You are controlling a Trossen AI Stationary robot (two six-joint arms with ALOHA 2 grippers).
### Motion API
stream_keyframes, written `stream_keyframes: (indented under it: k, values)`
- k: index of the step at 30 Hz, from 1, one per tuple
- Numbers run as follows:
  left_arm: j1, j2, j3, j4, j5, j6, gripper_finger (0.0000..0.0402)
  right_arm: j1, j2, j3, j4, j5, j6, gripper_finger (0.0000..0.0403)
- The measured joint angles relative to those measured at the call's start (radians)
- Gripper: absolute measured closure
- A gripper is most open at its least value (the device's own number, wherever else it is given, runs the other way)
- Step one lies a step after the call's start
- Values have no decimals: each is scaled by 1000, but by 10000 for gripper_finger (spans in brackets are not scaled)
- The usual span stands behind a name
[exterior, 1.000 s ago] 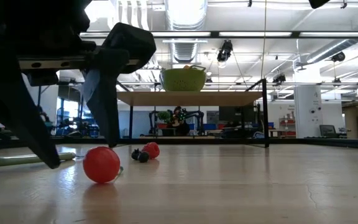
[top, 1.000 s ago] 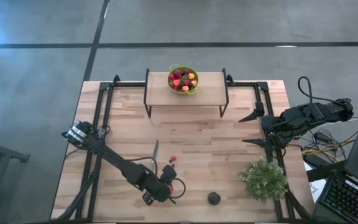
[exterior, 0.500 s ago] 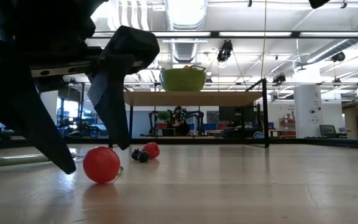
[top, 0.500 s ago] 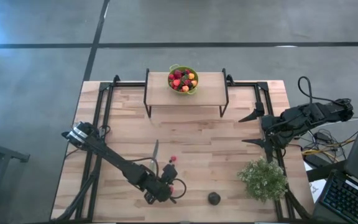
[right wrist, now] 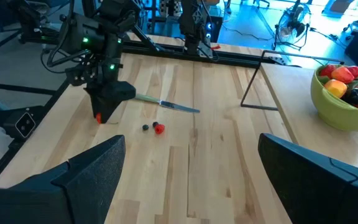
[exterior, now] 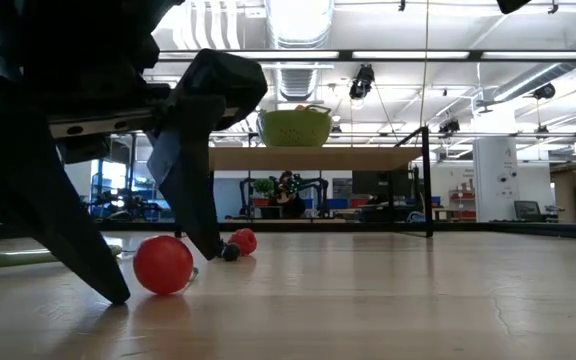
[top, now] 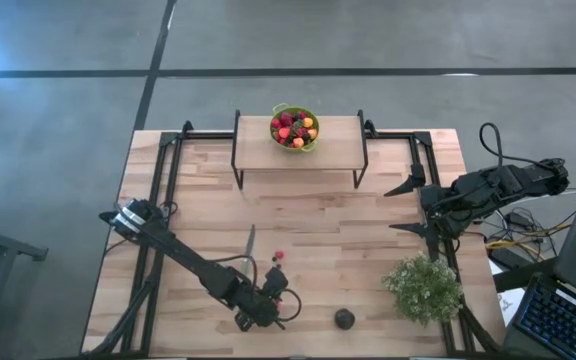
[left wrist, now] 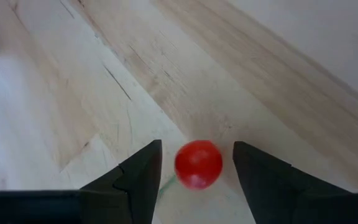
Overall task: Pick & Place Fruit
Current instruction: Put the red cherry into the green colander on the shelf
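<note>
The left claw (left wrist: 194, 180) has dropped lower, fingers spread around the red berry (left wrist: 198, 164) at six o'clock, ready to pinch; the right claw (right wrist: 188, 174) waits, spread.

Wooden bench (top: 318, 215) sitting on grey floor (top: 58, 120). Raised shelf (top: 340, 140) standing at the bench's far edge, carrying a green bowl (top: 309, 143). Knife (top: 250, 245) lying flat near bench middle, green handle toward the near edge. Bushy plant (top: 424, 288) sitting at the near right corner. Keyboard (top: 560, 320) lying off the bench, right.
</note>
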Motion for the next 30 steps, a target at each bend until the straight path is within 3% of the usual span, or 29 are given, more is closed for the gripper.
stream_keyframes:
  k: [17, 30]
  values:
    - [0, 4, -1, -11, -1, -54, 271, 0, -1, 0, 0, 0, 0, 40]
    - [0, 1, -2, -12, 0, -66, 271, 0, 0, 0, 0, 0, 0, 39]
